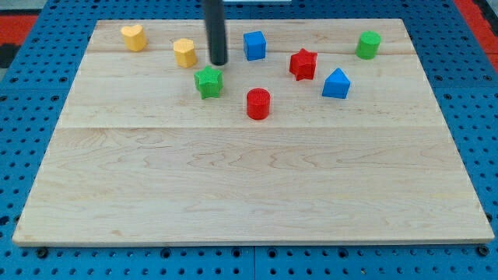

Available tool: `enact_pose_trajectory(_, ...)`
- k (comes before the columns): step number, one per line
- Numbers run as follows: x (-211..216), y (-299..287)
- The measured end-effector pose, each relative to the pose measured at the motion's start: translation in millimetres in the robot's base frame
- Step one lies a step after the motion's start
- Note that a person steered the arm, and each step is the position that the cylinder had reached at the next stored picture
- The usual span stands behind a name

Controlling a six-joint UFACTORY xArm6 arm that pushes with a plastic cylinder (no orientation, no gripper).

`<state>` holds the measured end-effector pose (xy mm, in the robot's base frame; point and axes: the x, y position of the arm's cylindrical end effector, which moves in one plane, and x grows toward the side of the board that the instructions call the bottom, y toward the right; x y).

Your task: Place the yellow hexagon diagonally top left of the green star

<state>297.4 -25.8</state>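
The yellow hexagon (184,52) lies near the view's top left of the wooden board, up and to the left of the green star (208,82), a small gap apart from it. My tip (219,62) is at the end of the dark rod, just right of the yellow hexagon and just above the green star, touching neither as far as I can see.
A yellow heart (134,36) lies at the far top left. A blue cube (254,45), a red star (303,64), a blue triangular block (336,84), a green cylinder (368,44) and a red cylinder (258,103) lie to the right. The board's edge (249,243) borders a blue pegboard.
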Motion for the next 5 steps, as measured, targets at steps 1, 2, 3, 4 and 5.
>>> enact_pose_trajectory(1, 21.1, 45.4)
enact_pose_trajectory(2, 45.8, 72.0)
enact_pose_trajectory(3, 50.1, 113.5)
enact_pose_trajectory(4, 39.1, 137.0)
enact_pose_trajectory(5, 25.6, 147.6)
